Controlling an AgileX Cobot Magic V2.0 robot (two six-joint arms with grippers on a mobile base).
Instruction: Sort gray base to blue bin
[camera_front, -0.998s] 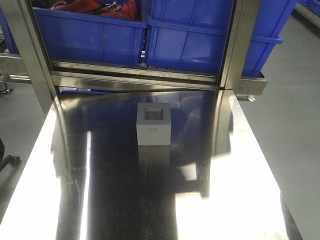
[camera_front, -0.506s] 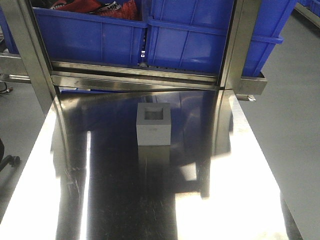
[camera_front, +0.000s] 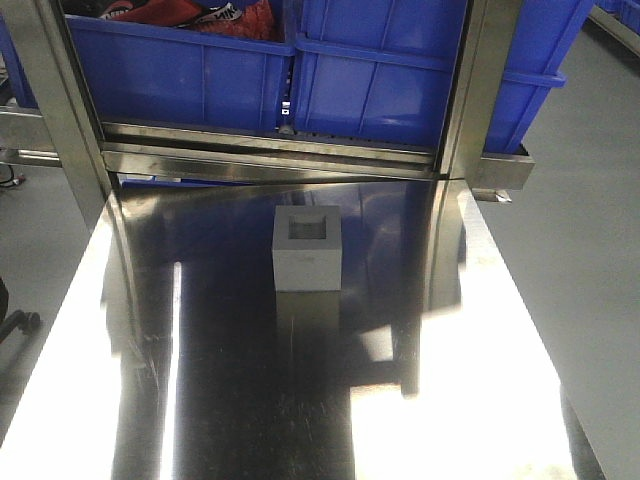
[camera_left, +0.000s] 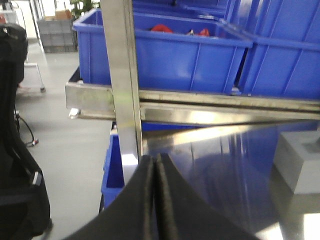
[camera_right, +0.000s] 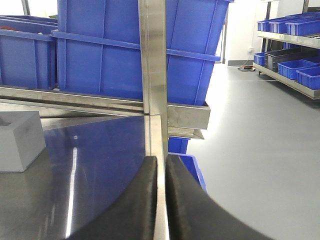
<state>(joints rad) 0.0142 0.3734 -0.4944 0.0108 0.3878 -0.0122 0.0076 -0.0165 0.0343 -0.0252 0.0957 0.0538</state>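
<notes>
The gray base (camera_front: 308, 250) stands upright on the steel table (camera_front: 200, 400), midway between its left and right edges and in its far half. Its square recess faces up. Nothing touches it. In the left wrist view the gray base (camera_left: 299, 161) sits at the right edge of the picture, and in the right wrist view the gray base (camera_right: 19, 141) sits at the left edge, so it lies between the two arms and well apart from both.

The left gripper (camera_left: 156, 159) has its black fingers pressed flat together and empty, high over the table's left edge. The right gripper (camera_right: 161, 160) is closed down to a thin slit and holds nothing, over the table's right edge.

Beyond the far edge of the table a steel rail (camera_front: 270, 150) carries the blue bin (camera_front: 400, 70) on the right. A lower second bin (camera_front: 180, 70) sits just beside it on the left. The second bin holds something red, cut off by the frame and hard to identify. Steel posts (camera_front: 470, 90) rise in front of the bins.
</notes>
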